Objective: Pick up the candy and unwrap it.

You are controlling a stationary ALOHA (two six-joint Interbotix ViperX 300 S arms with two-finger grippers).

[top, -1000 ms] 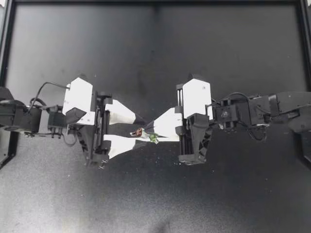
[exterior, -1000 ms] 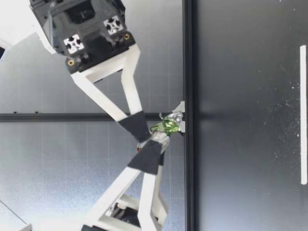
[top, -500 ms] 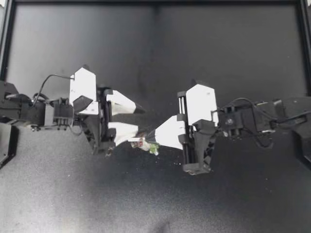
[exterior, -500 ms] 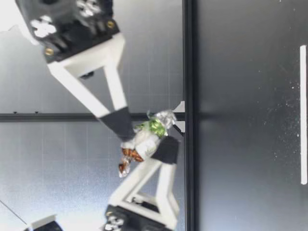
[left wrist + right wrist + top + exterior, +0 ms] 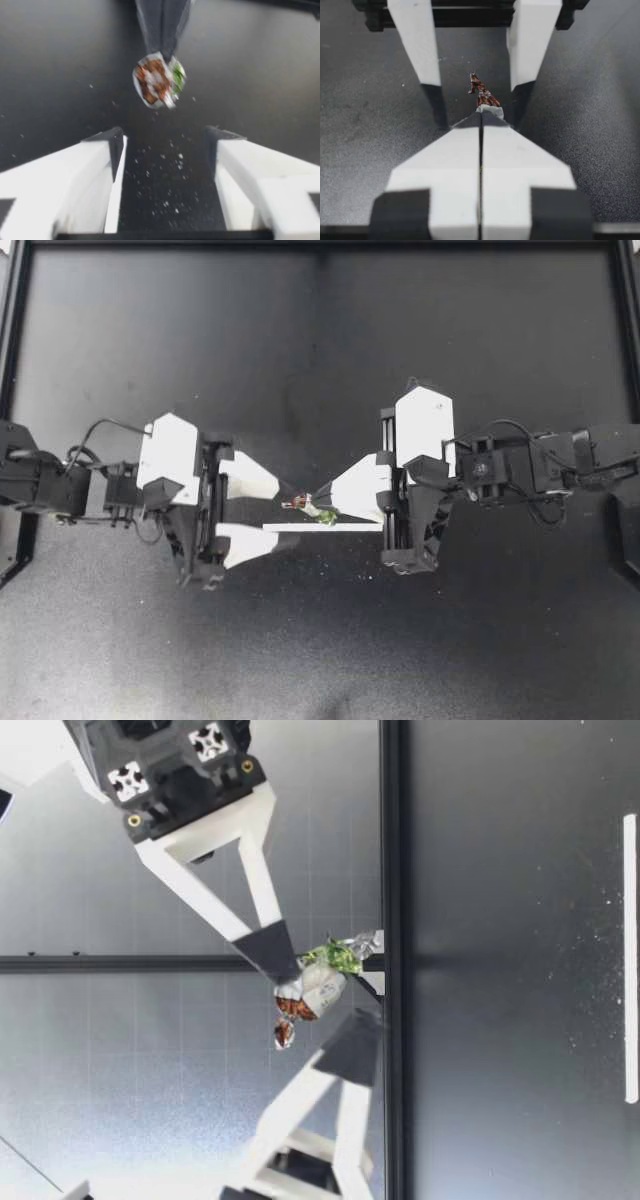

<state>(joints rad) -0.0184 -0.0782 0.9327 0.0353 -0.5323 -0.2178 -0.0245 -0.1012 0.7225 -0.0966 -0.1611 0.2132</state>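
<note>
The candy (image 5: 312, 508) is a small sweet in a crinkled wrapper with a green end and a brown end, held above the black table. My right gripper (image 5: 322, 502) is shut on it, pinching its middle; in the right wrist view the candy (image 5: 482, 97) sticks out past the closed fingertips. My left gripper (image 5: 279, 509) faces it from the other side, open, touching nothing. In the left wrist view the candy (image 5: 157, 82) hangs just ahead of the open left gripper (image 5: 162, 137). In the low view the candy (image 5: 312, 988) is well above the table, its brown end hanging free.
The black table (image 5: 320, 660) has a raised dark rim (image 5: 320, 246) along its far edge and sides. Fine white specks lie on the table under the grippers. No other objects are in view.
Half a second ago the left gripper had pulled back and the right had dipped nearer; now they face each other again. The candy has stayed in the right gripper throughout.
</note>
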